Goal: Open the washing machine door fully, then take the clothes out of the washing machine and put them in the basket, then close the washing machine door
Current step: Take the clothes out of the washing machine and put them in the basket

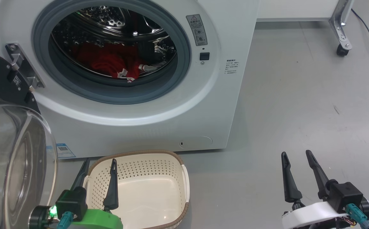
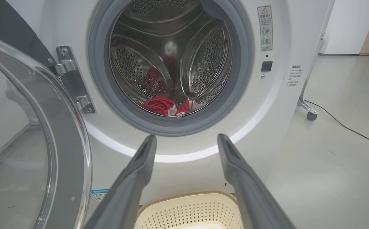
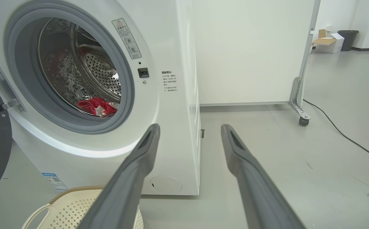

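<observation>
Grey smooth floor [image 1: 283, 95] carrying: big white front-loading washing machine [image 1: 139, 127], its round dark-framed glass door [image 1: 15, 165] swung wide open leftward; bright red fabric clothes [image 1: 108, 60] low in the perforated steel drum [image 1: 108, 16]; cream perforated plastic basket [image 1: 159, 171] just before the machine. Robot's left gripper [image 1: 100, 162], right gripper [image 1: 296, 153]: fingers apart, gripping nothing.

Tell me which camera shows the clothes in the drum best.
Head view: the clothes appear largest there, seen from above. The left wrist view shows just a low red strip; the right wrist view shows a small patch at an oblique angle.
</observation>
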`<state>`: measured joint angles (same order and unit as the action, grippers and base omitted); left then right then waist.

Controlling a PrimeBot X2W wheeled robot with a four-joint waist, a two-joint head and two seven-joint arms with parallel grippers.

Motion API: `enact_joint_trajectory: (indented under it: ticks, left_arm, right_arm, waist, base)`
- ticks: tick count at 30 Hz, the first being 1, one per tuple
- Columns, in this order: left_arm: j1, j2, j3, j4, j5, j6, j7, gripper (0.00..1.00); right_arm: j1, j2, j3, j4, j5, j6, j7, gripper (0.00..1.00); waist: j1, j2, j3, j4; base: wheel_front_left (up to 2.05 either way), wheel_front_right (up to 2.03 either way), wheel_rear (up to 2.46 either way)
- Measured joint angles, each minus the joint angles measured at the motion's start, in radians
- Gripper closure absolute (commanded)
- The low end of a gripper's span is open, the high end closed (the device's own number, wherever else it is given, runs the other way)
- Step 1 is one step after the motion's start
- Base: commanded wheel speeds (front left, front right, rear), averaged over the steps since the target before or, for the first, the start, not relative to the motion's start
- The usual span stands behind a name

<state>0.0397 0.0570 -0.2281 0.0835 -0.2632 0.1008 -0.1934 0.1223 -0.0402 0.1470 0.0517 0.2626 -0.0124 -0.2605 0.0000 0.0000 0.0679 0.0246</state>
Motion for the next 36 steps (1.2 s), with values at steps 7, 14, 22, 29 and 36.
enact_joint_trajectory:
  ticks: [7, 14, 22, 29, 36]
  left_arm:
    - [-0.001, -0.001, -0.025, 0.002, 0.0, 0.0, 0.009, 0.0]
    - [-0.005, -0.002, -0.037, 0.002, 0.0, 0.0, 0.009, 0.0]
    - [-0.029, -0.002, -0.044, 0.001, -0.008, -0.003, 0.023, 0.0]
    - [-0.108, -0.005, -0.075, 0.02, -0.061, -0.046, 0.105, 0.0]
    - [-0.235, -0.008, -0.067, 0.065, -0.133, -0.083, 0.201, 0.0]
  right_arm:
    - [0.0, 0.0, -0.008, 0.001, 0.0, 0.0, 0.0, 0.0]
    - [0.0, 0.0, -0.013, 0.001, 0.0, 0.0, 0.0, 0.0]
    - [-0.001, 0.0, -0.01, -0.005, -0.007, 0.002, 0.0, 0.0]
    - [-0.033, 0.0, 0.002, -0.023, -0.022, 0.011, 0.0, 0.0]
    - [-0.108, -0.001, 0.032, -0.034, -0.028, 0.029, 0.0, 0.0]
  waist:
    - [0.0, 0.0, 0.007, 0.013]
    - [0.0, 0.0, 0.021, 0.034]
    - [0.0, 0.0, 0.058, 0.054]
    - [0.0, 0.0, 0.121, 0.058]
    - [0.0, 0.0, 0.206, 0.046]
  base:
    - [0.0, 0.0, 0.0]
    - [0.0, 0.0, 0.0]
    - [0.0, 0.0, 0.0]
    - [0.0, 0.0, 0.0]
    - [0.0, 0.0, 0.0]
